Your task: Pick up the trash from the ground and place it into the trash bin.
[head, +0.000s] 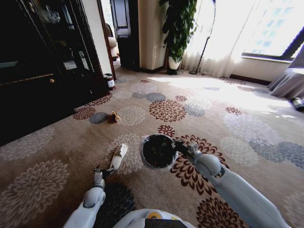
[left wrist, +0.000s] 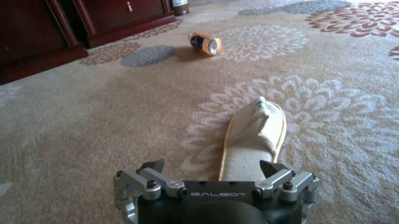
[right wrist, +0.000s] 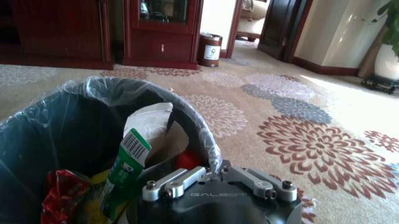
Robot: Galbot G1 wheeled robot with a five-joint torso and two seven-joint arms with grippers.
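Note:
A flat beige-white slipper-shaped piece of trash (head: 118, 156) lies on the flowered carpet just ahead of my left gripper (head: 101, 172). In the left wrist view that gripper (left wrist: 212, 168) is open, with the heel end of the slipper piece (left wrist: 255, 135) between its fingertips. Farther off lies a small brown bottle (head: 114, 116) (left wrist: 206, 44) on its side. The round trash bin (head: 158, 151) stands at centre, and my right gripper (head: 183, 147) (right wrist: 212, 179) is shut on its rim (right wrist: 199, 126). Inside the bin lie a red wrapper (right wrist: 59, 191) and a green-white packet (right wrist: 128, 163).
A dark wooden cabinet (head: 42, 71) runs along the left. A small white-and-red can (head: 110, 81) stands by the doorway. A potted plant (head: 178, 28) and curtains are at the back, and grey drapery (head: 289, 80) is at the far right. Open carpet lies ahead and to the right.

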